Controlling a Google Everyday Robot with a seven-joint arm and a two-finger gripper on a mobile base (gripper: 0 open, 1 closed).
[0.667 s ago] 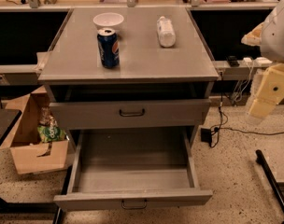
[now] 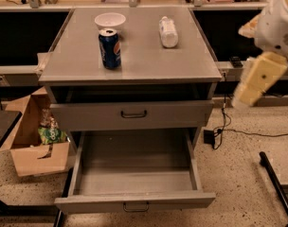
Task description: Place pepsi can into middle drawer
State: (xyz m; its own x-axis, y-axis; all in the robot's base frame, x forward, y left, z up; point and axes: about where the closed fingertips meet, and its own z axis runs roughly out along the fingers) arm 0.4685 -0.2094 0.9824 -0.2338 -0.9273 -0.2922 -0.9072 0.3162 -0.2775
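Observation:
The pepsi can (image 2: 109,48) stands upright on the grey cabinet top (image 2: 134,63), left of centre and just in front of a white bowl. The middle drawer (image 2: 134,174) is pulled out below, with its bare tray floor, low side walls and small dark loop handle at the front. My gripper (image 2: 257,79) shows as a blurred cream-coloured block at the right edge, beside the cabinet and well right of the can. It holds nothing that I can see.
A white bowl (image 2: 110,20) and a clear plastic bottle (image 2: 168,31) lying on its side share the cabinet top. A shut grey drawer front (image 2: 133,113) sits above the open drawer. A cardboard box (image 2: 37,145) stands on the floor at left. Cables (image 2: 224,126) lie at right.
The cream-coloured end of my arm has shifted a little left and up at the right edge. The can, bowl, bottle and drawers have not moved.

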